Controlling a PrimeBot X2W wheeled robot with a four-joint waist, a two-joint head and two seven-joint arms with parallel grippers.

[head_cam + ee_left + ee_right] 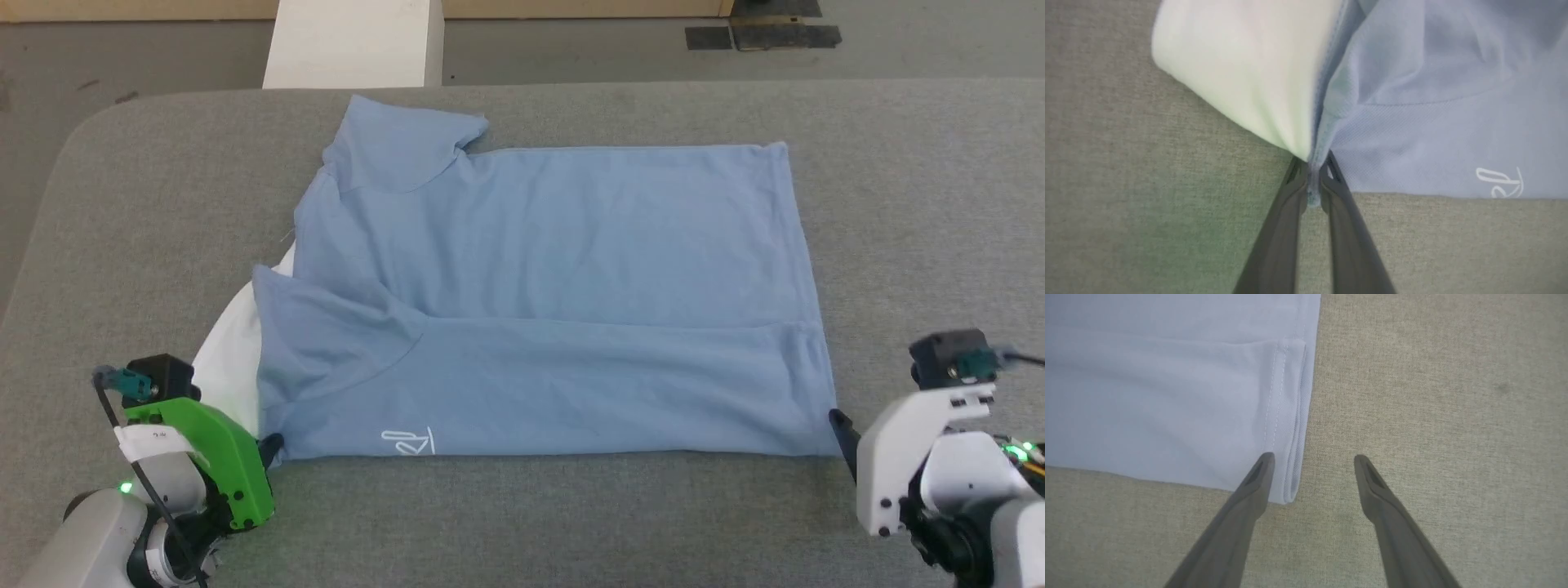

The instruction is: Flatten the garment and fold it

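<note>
Blue shirt (555,245) on bench (522,523), mid-fold: left gripper (1313,163) pinches front corner; right gripper (1312,457) spread astride hem corner. I'd close right next.

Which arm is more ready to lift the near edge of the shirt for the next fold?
Left. The left gripper is closed on the shirt at its near corner. The right gripper is open, one finger at the other corner, gripping nothing.
</note>
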